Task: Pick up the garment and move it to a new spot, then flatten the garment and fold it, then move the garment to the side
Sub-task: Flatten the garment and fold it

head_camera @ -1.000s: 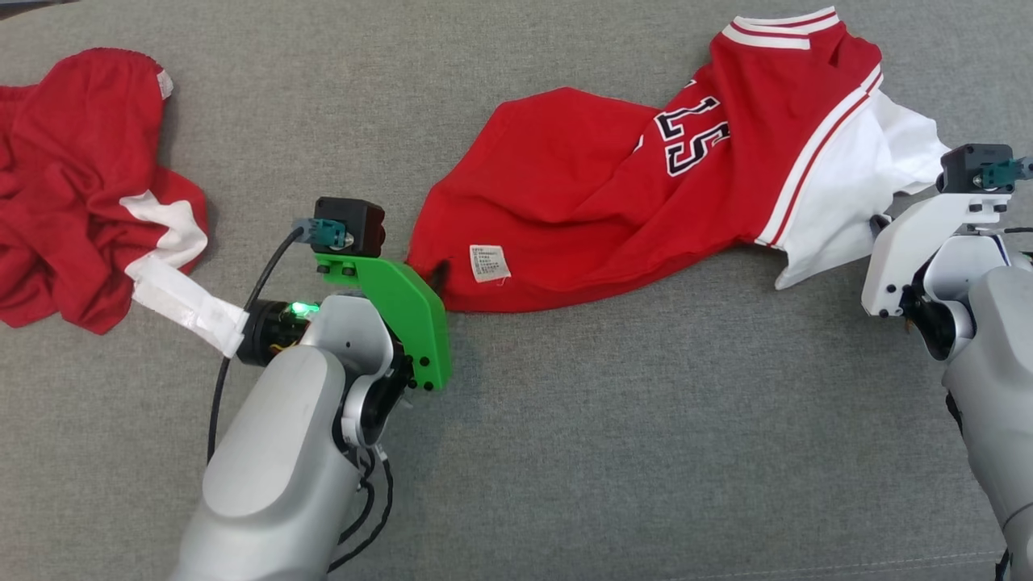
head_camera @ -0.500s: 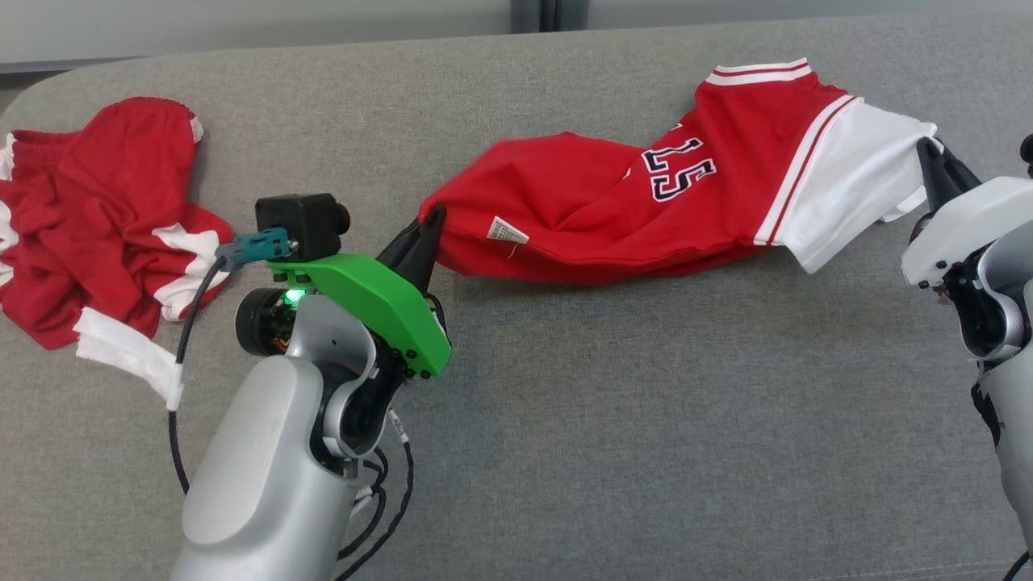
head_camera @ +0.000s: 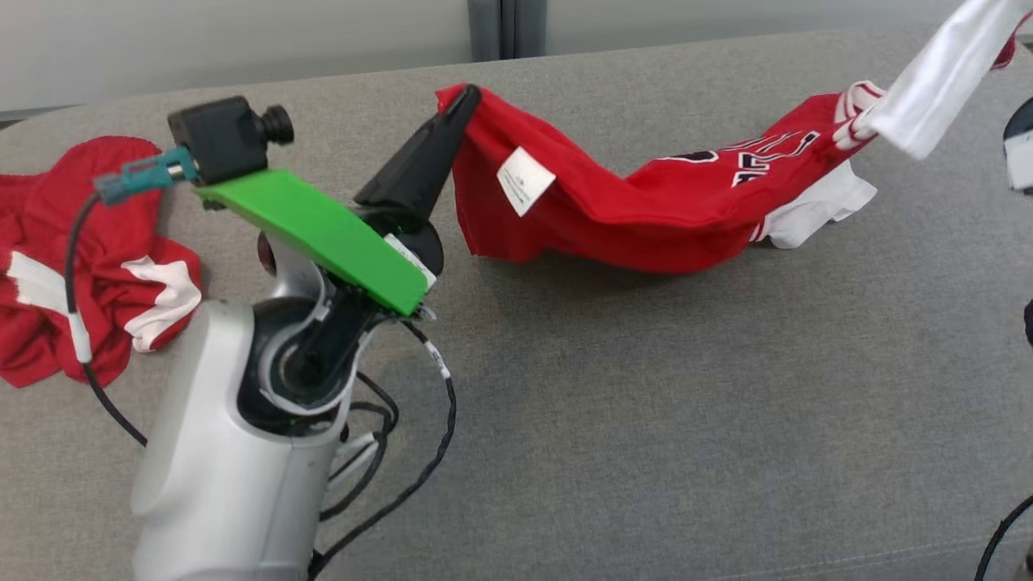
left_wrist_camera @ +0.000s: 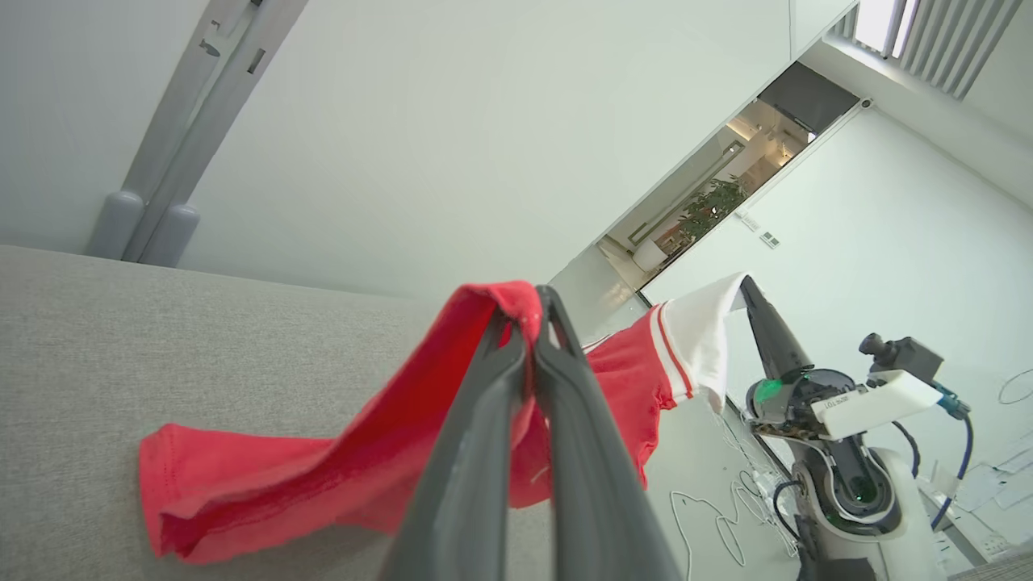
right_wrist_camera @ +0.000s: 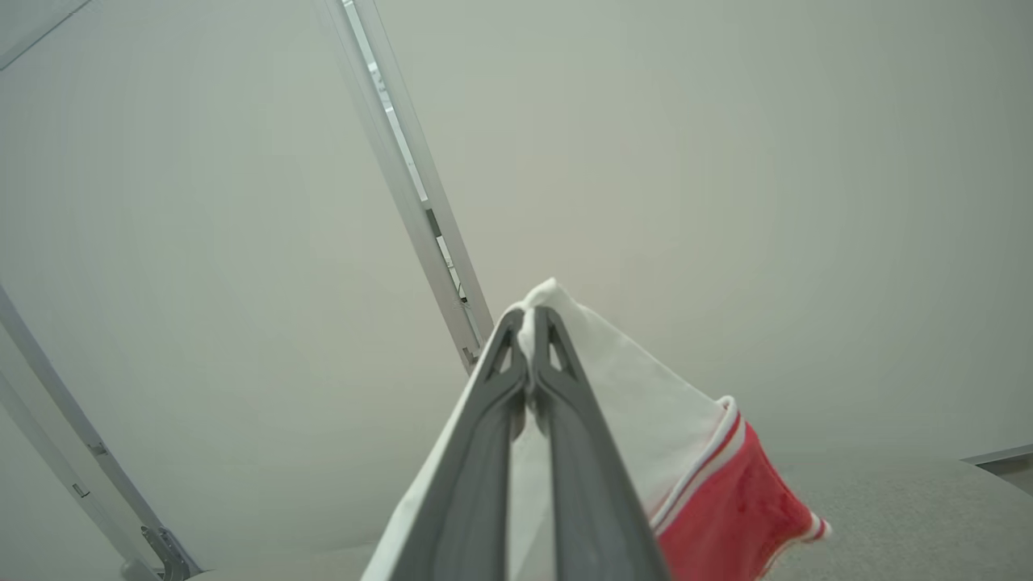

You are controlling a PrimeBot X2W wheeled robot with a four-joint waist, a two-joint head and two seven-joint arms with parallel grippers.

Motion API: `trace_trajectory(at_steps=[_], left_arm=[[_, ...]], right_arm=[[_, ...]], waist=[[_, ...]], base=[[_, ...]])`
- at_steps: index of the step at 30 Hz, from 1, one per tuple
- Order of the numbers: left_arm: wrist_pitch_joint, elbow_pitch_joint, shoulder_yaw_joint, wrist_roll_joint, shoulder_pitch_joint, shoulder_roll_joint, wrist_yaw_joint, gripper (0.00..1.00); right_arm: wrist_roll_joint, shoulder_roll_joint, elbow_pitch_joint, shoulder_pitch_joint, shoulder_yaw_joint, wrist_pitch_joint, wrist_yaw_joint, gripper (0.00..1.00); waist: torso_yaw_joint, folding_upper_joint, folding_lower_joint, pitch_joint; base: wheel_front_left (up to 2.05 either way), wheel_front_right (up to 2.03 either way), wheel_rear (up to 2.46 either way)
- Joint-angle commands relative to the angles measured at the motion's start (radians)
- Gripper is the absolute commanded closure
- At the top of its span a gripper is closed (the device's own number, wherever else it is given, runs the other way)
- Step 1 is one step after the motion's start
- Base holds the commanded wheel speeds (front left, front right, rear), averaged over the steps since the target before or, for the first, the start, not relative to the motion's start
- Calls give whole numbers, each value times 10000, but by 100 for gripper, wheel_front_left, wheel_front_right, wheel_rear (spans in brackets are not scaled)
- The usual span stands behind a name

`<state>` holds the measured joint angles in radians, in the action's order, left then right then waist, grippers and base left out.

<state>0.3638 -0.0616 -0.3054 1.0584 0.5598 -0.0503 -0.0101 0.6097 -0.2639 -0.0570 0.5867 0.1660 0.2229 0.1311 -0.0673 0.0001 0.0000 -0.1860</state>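
Red jersey [head_camera: 646, 226] with white trim and dark numbers is strung up between both arms right now, sagging in the middle like a hammock. The left gripper [head_camera: 466, 97] has its two dark fingers pinched together on a red corner of the hem, lifted off the grey fabric surface [head_camera: 646, 420]. A little white care label [head_camera: 524, 179] dangles just below that pinch. From the left wrist camera the fingers look pressed tight, with red cloth bunched over the tips.

Over on the other side, the right gripper [right_wrist_camera: 529, 319] is clamped on the white sleeve part. Its fingers lie flat against each other, with white cloth poking out at the tip and draping down to a red-and-white striped edge. That end is held higher than the left one, up in the top right corner of the head view.

The low middle of the jersey, plus a white flap beside it, seems to rest on the grey surface, while both ends are up in the air.

Off to the robot's left there's a second red garment [head_camera: 73, 242] with white patches. It's lying crumpled on the same surface, well apart from the jersey and partly behind the left arm's green camera mount [head_camera: 315, 234]. Pale wall behind everything.
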Motion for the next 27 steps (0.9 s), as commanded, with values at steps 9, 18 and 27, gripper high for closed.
trace_trajectory(at_steps=[9,18,27], left_arm=[[221,1741,1121,-196,3638,-674,669,100],[-3607,4448,1901,-1617,7536,-630,-655,100],[-5889,4943,1785,-1618,9370,-879,-1204,100]], right_arm=[[-1087,734,2933,4199,1,-471,-7,100],[-2200,1425,5878,8829,710,-4199,-4,100],[-1957,1017,4956,10566,18,-4878,-4,100]], waist=[[-748,-1,0,-2938],[-638,-1,0,-4023],[-490,-1,0,-4071]], base=[[0,0,0],[0,0,0],[0,0,0]])
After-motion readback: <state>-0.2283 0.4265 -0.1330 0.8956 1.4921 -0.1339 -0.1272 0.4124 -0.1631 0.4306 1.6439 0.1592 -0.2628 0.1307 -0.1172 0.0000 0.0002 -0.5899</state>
